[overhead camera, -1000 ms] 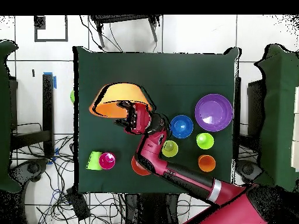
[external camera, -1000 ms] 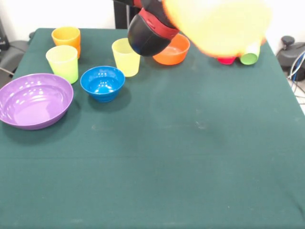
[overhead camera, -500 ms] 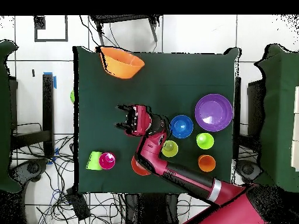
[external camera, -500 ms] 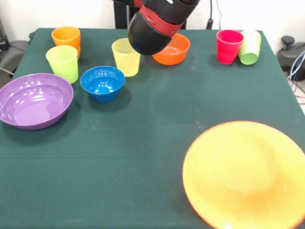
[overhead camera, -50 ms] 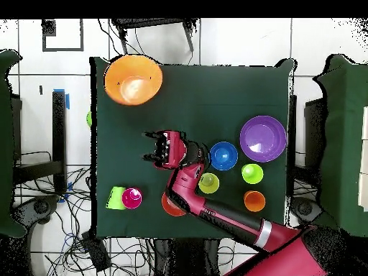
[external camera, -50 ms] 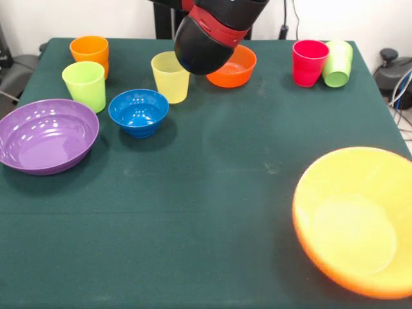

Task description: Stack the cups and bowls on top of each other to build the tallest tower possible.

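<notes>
Bowls and cups all sit separately on the green surface (external camera, -50 ms: 206, 193); nothing is stacked.

Front view: large orange-yellow bowl (external camera, -50 ms: 357, 222) upright at lower right of the frame, at the surface's edge, tilted slightly. Purple bowl (external camera, -50 ms: 45, 135) at left edge. Blue bowl (external camera, -50 ms: 138, 112) just right of it. Lime green cup (external camera, -50 ms: 85, 85) and orange cup (external camera, -50 ms: 90, 54) at upper left, orange one higher in the frame. Yellow cup (external camera, -50 ms: 170, 77) upper centre, partly behind the arm (external camera, -50 ms: 212, 32). Red-orange bowl (external camera, -50 ms: 233, 67) right of it, also partly covered by the arm. Red cup (external camera, -50 ms: 308, 62) upright at upper right; green cup (external camera, -50 ms: 337, 63) lying on its side just right of it. Jaws not visible in this view.

Overhead view: orange-yellow bowl at upper left corner of the surface, overhanging the edge. Gripper (overhead camera, -50 ms: 157, 147) at centre-left, well apart from that bowl, empty, with jaws spread apart. Purple bowl at right; blue bowl between it and the arm. Red cup and green cup at lower left, touching.
</notes>
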